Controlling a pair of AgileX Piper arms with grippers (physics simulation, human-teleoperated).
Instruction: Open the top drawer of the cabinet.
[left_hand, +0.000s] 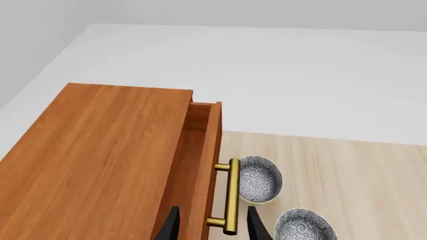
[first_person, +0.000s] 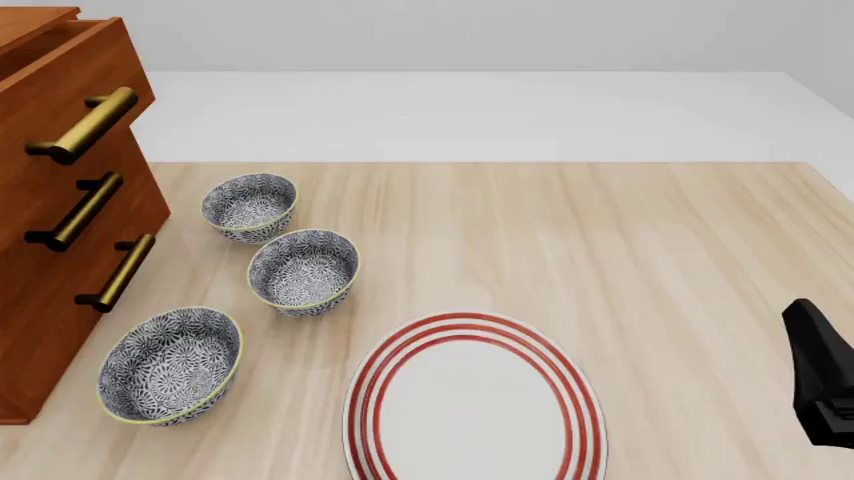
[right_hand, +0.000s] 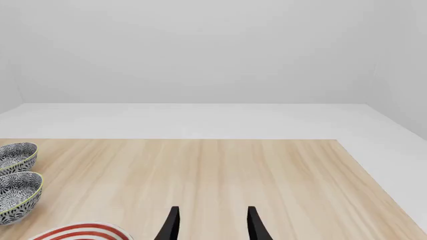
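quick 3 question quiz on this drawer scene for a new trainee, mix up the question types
1. True or false: the top drawer of the cabinet is pulled slightly out.
2. How many patterned bowls sit on the table? A) two B) three C) four
3. Fill in: in the left wrist view, the fingers of the left end effector sit on either side of the drawer's brass ____.

Key: 1 true, a gap shows behind the drawer front. 2 B, the far bowl, middle bowl and near bowl, beside the red-striped plate. 3 handle.
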